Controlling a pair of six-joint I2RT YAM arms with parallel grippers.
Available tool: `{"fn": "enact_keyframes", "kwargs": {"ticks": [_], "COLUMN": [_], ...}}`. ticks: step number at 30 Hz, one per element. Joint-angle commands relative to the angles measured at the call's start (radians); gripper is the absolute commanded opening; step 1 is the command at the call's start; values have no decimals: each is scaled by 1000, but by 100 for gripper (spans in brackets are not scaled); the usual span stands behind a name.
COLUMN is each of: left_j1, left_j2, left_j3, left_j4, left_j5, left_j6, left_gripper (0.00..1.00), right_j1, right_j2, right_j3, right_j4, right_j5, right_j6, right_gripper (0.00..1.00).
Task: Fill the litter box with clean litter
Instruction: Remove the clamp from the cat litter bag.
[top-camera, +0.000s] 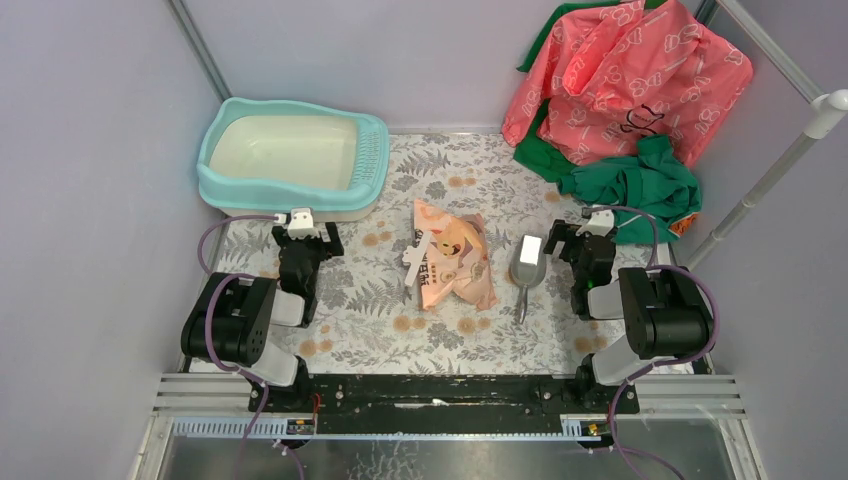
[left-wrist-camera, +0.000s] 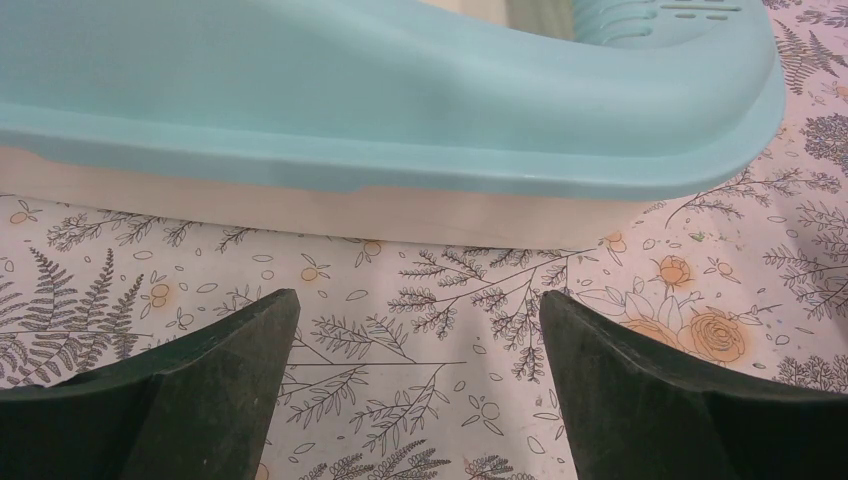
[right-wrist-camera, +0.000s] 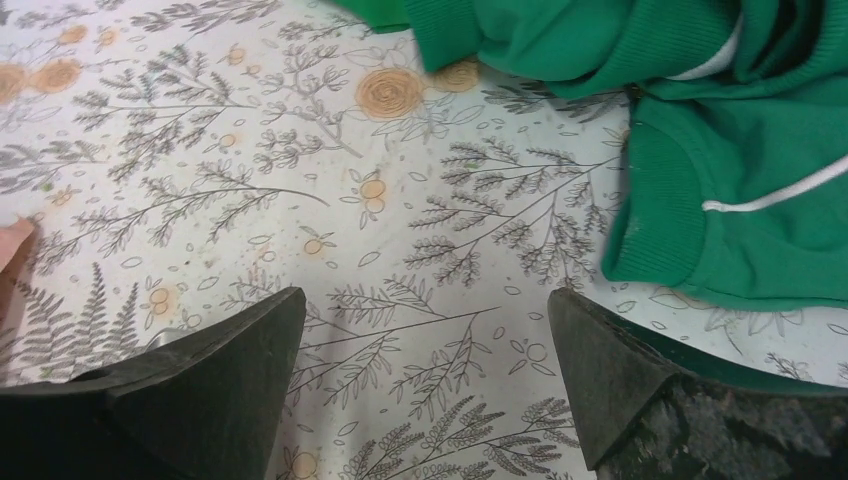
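Black-fingered, left tool and right tool both gape, holding nothing. Just ahead of the left one sits the litter box, pan bare; no clean litter shows. Between them, the limp bag could slump and spill its contents if pinched badly.

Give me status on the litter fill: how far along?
Done: nothing. The litter box shows only its bare cream pan, with no granules in view. In hand: nothing. The left gripper faces the box and the right gripper sits near the green cloth; both are open and empty. Left: everything. The pink bag and grey scoop lie untouched between the arms.
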Motion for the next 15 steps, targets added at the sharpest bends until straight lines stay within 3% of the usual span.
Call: {"fn": "enact_keyframes", "kwargs": {"ticks": [1,15], "left_j1": [6,7], "left_j2": [4,4], "left_j3": [18,19], "left_j4": [55,52], "left_j5": [-6,-7], "left_j6": [1,1], "left_gripper": [99,99], "right_j1": [-5,-6], "right_j2": [-9,-10], "right_j3": [16,13], "right_j4": [27,31], "right_j5": [-79,-79], "right_j6": [-40,-41], "right_gripper": [100,100]}}
